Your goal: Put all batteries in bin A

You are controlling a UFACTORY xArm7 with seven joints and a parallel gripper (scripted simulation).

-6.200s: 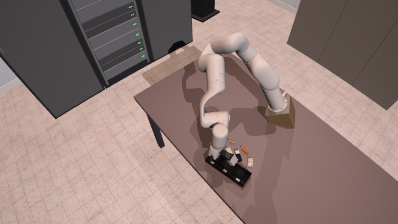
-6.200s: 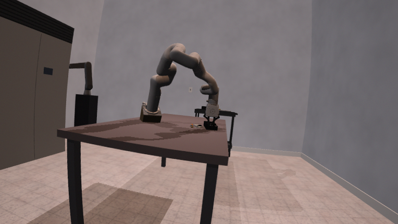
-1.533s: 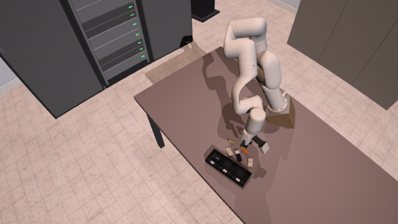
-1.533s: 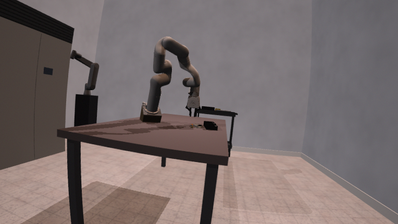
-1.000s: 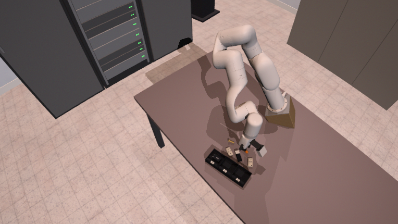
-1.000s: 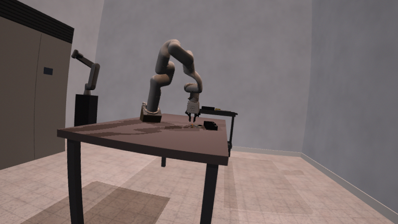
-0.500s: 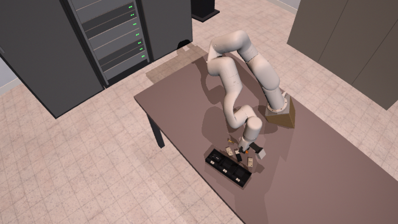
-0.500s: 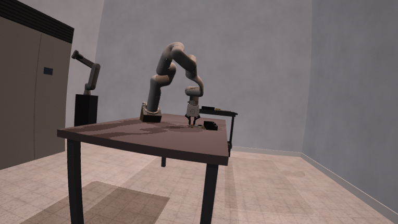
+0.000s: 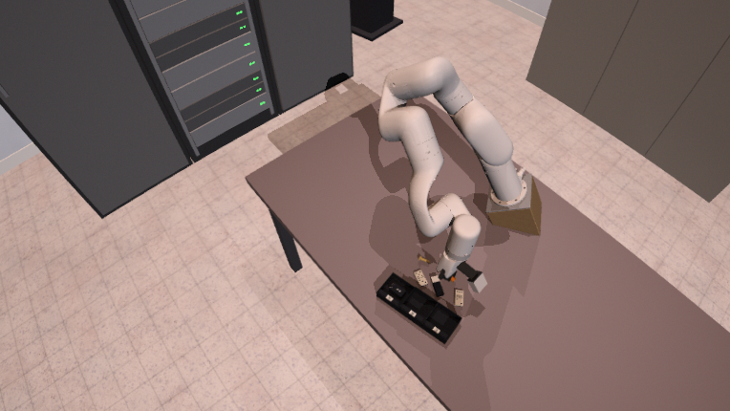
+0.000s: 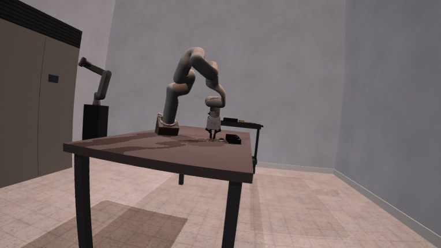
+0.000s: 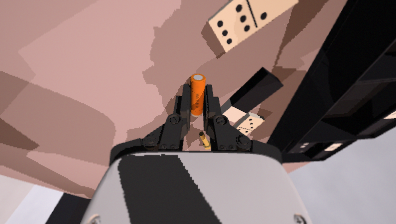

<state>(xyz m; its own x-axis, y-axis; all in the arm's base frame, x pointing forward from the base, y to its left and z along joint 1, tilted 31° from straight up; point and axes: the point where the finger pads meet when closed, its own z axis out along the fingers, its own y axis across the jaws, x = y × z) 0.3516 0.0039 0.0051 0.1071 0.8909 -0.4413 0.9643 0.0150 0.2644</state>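
Battery (image 9: 452,278), seen from the top, is an orange spot under the gripper (image 9: 445,275), on the table (image 9: 587,326) just behind the black bin (image 9: 418,308). In the exterior view the gripper (image 10: 213,135) stands low, its tips almost at the table surface, near the bin (image 10: 233,138). In the wrist view the jaws stand narrow around the battery (image 11: 197,93), closing on it or just gripping it. I think it is best to finish the squeeze first, then lift straight up, because dominoes (image 11: 248,123) lie close beside.

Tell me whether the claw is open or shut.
Shut on the orange battery: the claw pinches it from both sides.
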